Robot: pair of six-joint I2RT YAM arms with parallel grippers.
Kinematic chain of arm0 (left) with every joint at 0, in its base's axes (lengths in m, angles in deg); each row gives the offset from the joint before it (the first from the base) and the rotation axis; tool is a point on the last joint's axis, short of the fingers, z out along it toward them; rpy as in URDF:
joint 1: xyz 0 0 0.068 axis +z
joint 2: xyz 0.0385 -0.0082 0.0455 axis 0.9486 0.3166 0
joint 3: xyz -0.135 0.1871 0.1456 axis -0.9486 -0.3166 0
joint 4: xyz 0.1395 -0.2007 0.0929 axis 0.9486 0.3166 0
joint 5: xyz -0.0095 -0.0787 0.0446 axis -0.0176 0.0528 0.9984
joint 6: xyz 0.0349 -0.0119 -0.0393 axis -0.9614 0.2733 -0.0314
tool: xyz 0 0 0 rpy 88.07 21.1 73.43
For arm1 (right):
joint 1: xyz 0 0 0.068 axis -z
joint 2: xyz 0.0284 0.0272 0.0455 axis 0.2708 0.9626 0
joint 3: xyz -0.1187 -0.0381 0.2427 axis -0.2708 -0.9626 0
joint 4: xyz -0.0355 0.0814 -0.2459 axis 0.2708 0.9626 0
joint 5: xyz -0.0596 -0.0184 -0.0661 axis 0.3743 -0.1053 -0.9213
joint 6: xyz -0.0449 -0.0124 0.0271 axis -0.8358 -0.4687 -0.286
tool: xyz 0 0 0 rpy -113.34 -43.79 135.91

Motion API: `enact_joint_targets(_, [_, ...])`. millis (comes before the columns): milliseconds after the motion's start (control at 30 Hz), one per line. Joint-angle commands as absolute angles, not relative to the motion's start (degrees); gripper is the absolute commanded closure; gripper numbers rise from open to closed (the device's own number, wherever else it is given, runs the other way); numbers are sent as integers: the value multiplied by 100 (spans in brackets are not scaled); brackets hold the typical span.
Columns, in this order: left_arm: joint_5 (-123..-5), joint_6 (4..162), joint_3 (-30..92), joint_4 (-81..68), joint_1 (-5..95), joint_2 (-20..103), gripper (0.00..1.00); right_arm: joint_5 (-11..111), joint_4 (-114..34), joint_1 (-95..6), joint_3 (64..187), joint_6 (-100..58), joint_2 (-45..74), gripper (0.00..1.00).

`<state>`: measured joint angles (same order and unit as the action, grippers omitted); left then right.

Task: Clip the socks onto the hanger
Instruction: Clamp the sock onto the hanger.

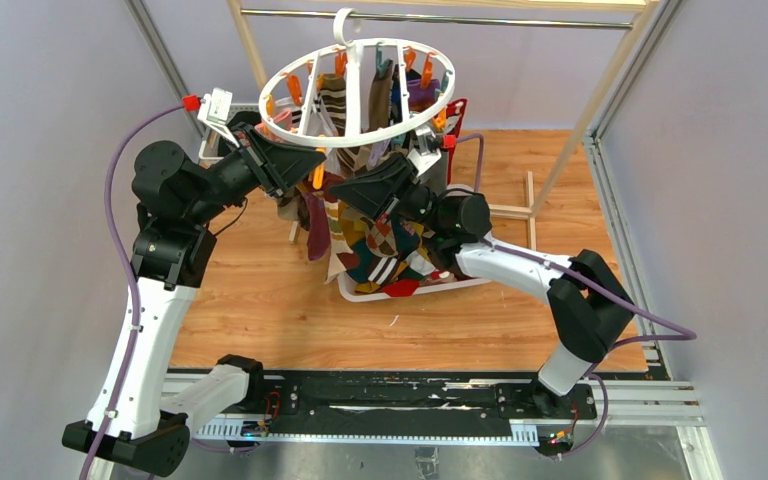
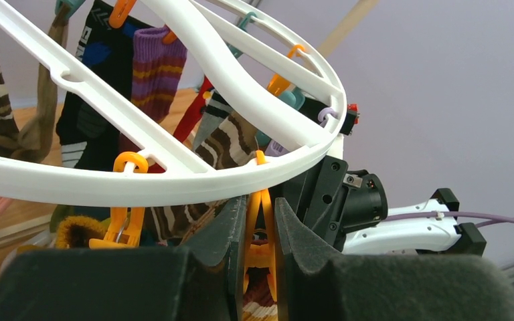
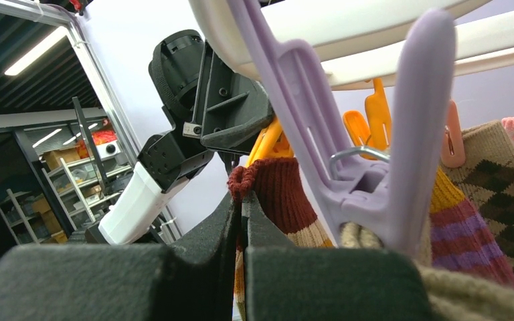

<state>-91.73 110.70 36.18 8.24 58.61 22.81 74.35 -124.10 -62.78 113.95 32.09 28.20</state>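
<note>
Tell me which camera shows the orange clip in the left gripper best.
The left wrist view: the orange clip sits dead centre, squeezed in the left gripper under the hanger rim. The top view shows only an orange sliver. The right wrist view catches its top above the red-cuffed sock.

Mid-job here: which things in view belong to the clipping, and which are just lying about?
Job: hanger; orange clip in left gripper; red-cuffed sock in right gripper; hung socks.
Lying about: white basket; rack.

Socks (image 1: 385, 245) and the right arm (image 1: 460, 215) hide most of the basket (image 1: 450, 286)
</note>
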Motion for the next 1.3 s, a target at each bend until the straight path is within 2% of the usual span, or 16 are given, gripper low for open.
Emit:
enact_joint_targets(0, [-9615, 11108, 3592, 815, 5845, 2179, 100, 7549, -12965, -6357, 11691, 3465, 3048, 100])
enact_joint_targets(500, [-9645, 11187, 3570, 723, 5854, 2188, 100, 7977, -13057, -6370, 11431, 3627, 3020, 100])
enact_joint_targets(967, [-9820, 11487, 3511, 408, 5862, 2147, 100, 7946, -13197, -6379, 12134, 3856, 3443, 100])
enact_joint_targets(1267, [-10000, 11796, 3278, -74, 5875, 2129, 100, 7885, -13198, -6370, 12091, 3775, 3178, 100])
